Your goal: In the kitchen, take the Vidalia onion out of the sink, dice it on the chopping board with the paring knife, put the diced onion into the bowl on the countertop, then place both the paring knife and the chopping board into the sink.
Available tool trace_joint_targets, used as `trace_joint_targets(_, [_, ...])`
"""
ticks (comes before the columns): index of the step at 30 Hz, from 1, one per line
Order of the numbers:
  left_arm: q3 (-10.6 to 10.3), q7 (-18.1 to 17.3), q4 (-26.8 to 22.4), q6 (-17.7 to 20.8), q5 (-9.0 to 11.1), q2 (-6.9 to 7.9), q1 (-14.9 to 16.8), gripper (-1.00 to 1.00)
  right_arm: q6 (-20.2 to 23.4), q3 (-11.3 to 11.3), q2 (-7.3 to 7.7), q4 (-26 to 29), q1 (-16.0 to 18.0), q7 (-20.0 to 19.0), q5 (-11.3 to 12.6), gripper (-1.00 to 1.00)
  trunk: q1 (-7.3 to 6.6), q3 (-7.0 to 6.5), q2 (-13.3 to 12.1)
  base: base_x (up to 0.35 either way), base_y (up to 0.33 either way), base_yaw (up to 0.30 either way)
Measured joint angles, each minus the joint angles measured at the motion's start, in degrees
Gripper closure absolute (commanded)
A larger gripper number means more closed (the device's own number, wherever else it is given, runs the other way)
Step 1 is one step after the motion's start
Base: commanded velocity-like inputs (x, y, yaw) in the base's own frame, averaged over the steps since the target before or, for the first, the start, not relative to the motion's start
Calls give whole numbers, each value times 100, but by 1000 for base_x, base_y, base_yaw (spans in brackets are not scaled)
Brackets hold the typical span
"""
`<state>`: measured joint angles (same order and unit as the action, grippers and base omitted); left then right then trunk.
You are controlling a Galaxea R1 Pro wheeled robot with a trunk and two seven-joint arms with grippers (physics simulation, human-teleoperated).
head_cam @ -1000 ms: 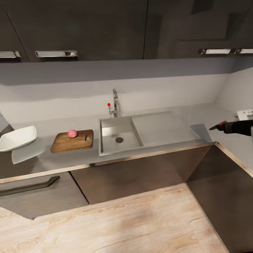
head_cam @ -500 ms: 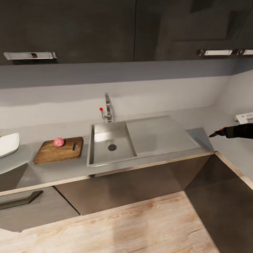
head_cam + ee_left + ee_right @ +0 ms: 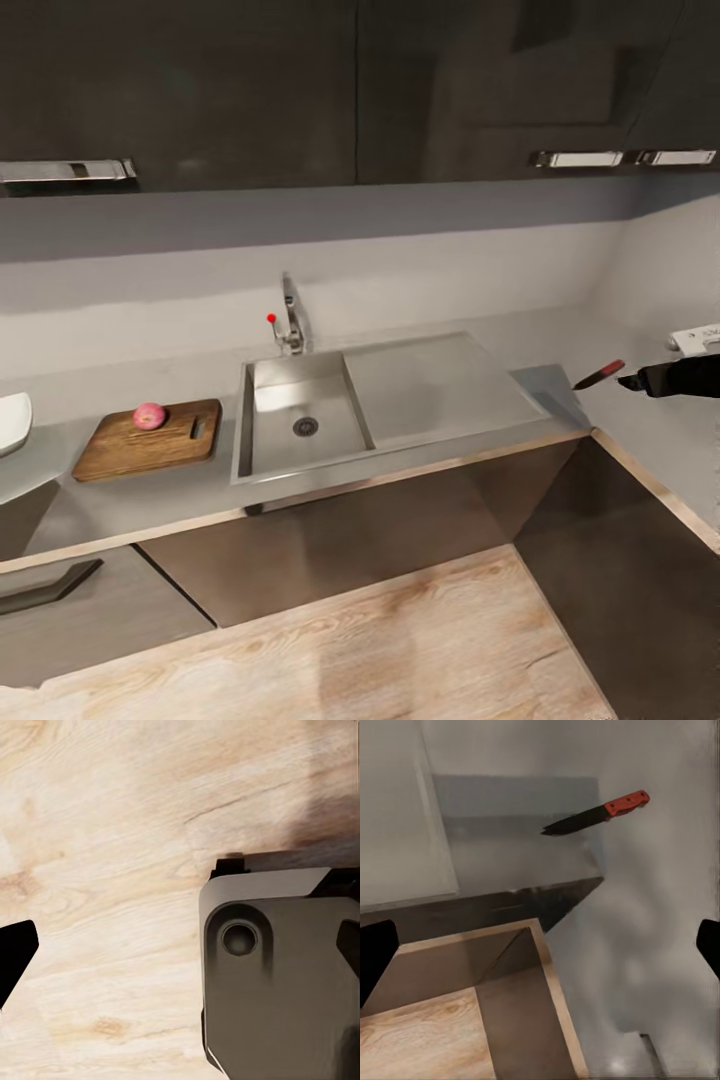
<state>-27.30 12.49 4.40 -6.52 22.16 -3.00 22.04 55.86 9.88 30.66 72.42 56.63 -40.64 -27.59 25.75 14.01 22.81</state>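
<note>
Between the earlier pictures and this moment the whole head view was swung toward the right, so that the sink [image 3: 305, 420], the chopping board [image 3: 150, 440] and the bowl [image 3: 10, 420] were carried leftward across the picture; that was the camera's shift, not theirs. Against the countertop [image 3: 560, 385], however, the paring knife [image 3: 598, 375] was seen clear of the right gripper [image 3: 645, 380], where earlier its red handle had been hard against the dark gripper tip.

The knife was lying on the countertop just past the drainboard's far end, near the corner. Its long axis ran roughly across the gripper's line of approach in the right wrist view [image 3: 596, 812], with the dark blade toward the sink and the red handle toward the corner wall. It lay ahead of the right gripper, whose fingers [image 3: 375, 960] were spread wide apart with nothing between them. The right arm was clearly the nearer one. The left gripper [image 3: 11, 960] was hanging over the wooden floor, and whether it was apart or together could not be told.

The onion [image 3: 149, 416] was resting on the board, left of the sink.
</note>
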Motion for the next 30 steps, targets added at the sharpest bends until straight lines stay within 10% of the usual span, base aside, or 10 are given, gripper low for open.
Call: trace_joint_targets(30, [0,-8,-1,7,0,-9,-1,-100,10,-7,-17,-65,1,1,-4,-100,-2,-129,1,22,-16,-147])
